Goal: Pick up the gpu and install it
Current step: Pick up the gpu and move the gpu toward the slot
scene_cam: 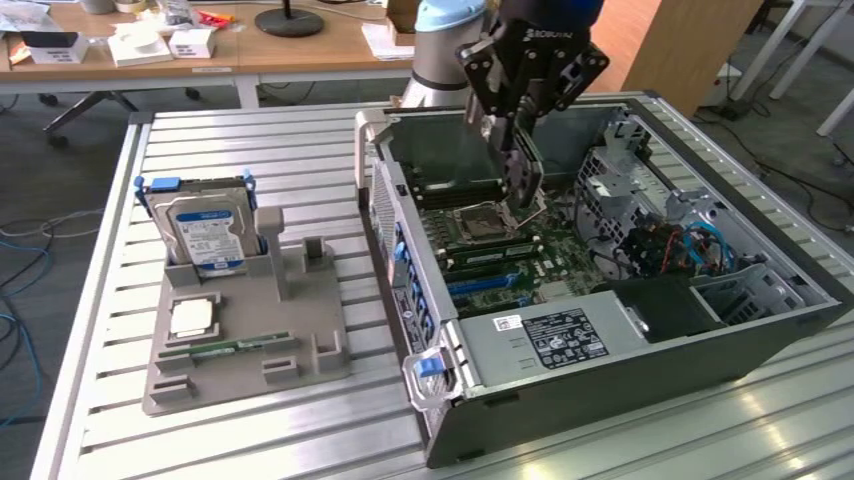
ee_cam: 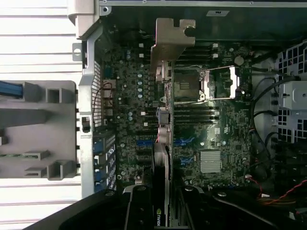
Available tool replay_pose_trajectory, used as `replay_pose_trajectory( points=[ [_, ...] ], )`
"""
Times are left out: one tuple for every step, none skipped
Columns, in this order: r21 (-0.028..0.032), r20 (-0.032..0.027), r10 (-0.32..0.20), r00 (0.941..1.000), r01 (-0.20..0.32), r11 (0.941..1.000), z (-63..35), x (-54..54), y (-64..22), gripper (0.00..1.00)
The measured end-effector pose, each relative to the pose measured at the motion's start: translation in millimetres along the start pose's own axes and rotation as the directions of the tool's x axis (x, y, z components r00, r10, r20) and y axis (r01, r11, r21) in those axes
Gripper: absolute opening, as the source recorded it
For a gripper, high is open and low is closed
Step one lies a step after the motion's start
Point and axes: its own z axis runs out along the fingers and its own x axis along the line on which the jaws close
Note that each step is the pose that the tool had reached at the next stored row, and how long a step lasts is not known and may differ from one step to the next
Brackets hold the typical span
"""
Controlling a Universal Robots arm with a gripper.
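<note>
My gripper hangs over the open computer case, shut on the gpu. The gpu is a thin dark card held on edge, its lower end above the motherboard near the CPU socket. In the wrist view the gpu appears edge-on, running from my gripper to its metal bracket, above the motherboard and beside the CPU socket. The dark fingers clamp both of its faces.
A grey holder tray lies on the slatted table at the exterior view's left, carrying a silver hard drive, a slim green memory stick and a small square chip. A power supply and cables fill the case's near side.
</note>
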Motion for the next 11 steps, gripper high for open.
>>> replay_pose_trajectory(
  points=[
    [-0.0001, 0.0001, 0.0, 1.0, 0.0, 1.0, 0.2, -4.4, 0.2, 0.26],
    [-0.0001, 0.0001, 0.0, 1.0, 0.0, 1.0, 0.3, -8.9, 0.4, 0.26],
    [-0.0001, 0.0001, 0.0, 1.0, 0.0, 1.0, 0.4, -13.5, 0.5, 0.26],
    [-0.0001, 0.0001, 0.0, 1.0, 0.0, 1.0, 0.5, -17.9, 0.7, 0.26],
    [0.0, 0.0, 0.0, 1.0, 0.0, 1.0, 0.6, -22.4, 0.9, 0.26],
    [-0.0001, 0.0, 0.0, 1.0, 0.0, 1.0, 0.7, -27.4, 1.1, 0.26],
    [-0.0001, 0.0, 0.0, 1.0, 0.0, 1.0, 0.8, -31.8, 1.3, 0.26],
    [-0.0001, 0.0, 0.0, 1.0, 0.0, 1.0, 0.9, -36.3, 1.5, 0.26],
    [-0.0001, 0.0, 0.0, 1.0, 0.0, 1.0, 1.0, -40.8, 1.7, 0.26],
    [-0.0001, 0.0, 0.0, 1.0, 0.0, 1.0, 1.1, -45.3, 1.8, 0.26],
    [-0.0001, 0.0, 0.0, 1.0, 0.0, 1.0, 1.3, -49.8, 2.0, 0.26]
  ],
)
